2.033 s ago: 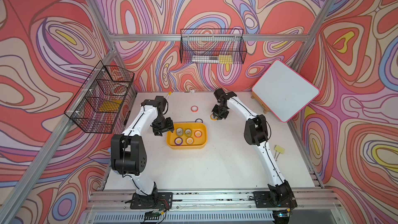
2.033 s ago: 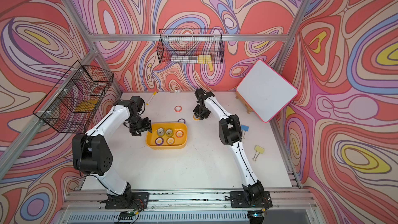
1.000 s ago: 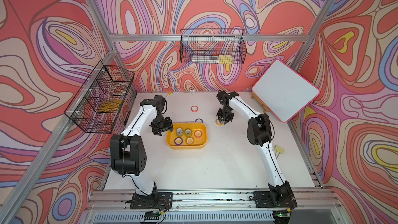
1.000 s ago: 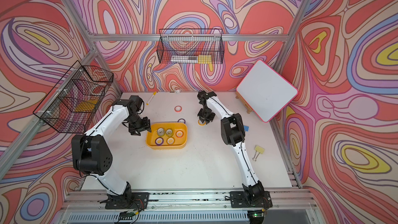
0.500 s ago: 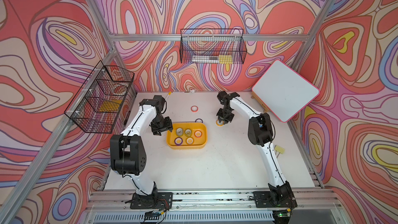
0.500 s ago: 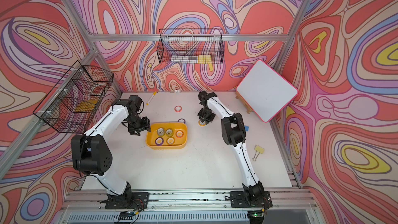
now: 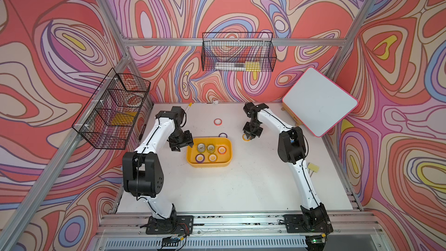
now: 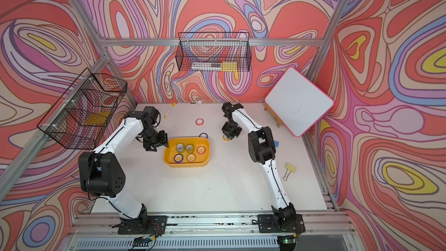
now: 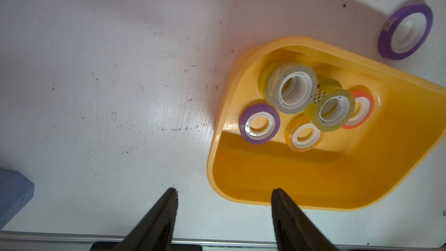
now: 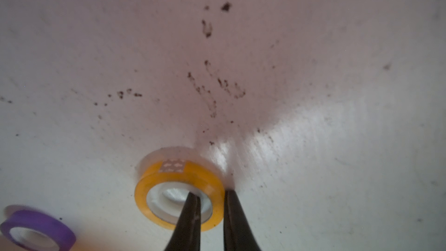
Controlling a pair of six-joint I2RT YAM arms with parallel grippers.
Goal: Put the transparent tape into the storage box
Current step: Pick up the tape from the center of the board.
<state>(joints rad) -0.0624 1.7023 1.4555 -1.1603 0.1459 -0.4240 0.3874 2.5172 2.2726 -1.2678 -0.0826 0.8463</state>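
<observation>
Ana: Where is the tape that has to go in the box?
Ben: The orange see-through tape roll (image 10: pixel 173 177) (image 7: pixel 244 137) with the white middle lies flat on the white worktop (image 7: pixel 241 189). It is outside the shallow yellow-orange plastic storage box (image 7: pixel 210 164) (image 8: pixel 185 164), near the box's far right corner but not touching it

Ana: What is the right end effector (image 10: pixel 210 193) (image 7: pixel 249 136) doing?
Ben: It is down on that roll. One black finger is in the hole and the other is on the outside. They pinch the ring's wall between them

Ana: And the left end effector (image 9: pixel 224 190) (image 7: pixel 183 144)?
Ben: It hangs just beside the box's left end. Its two fingers are spread apart with nothing between them

Ana: What is in the box?
Ben: Five rolls, close together. A small purple roll (image 9: pixel 259 123), a yellow-orange roll (image 9: pixel 304 134) and a red-orange roll (image 9: pixel 359 109) lie flat. A tall clear roll (image 9: pixel 292 88) and a tall yellow-green roll (image 9: pixel 334 109) stand higher. I cannot tell if each tall one is one roll or two stacked

Ana: Are there more rolls outside?
Ben: Yes. A loose purple roll (image 7: pixel 222 135) (image 10: pixel 36 228) lies flat just beside the box's far side. A pink-red roll (image 7: pixel 218 121) (image 8: pixel 199 121) lies farther back, well apart from the box
</observation>
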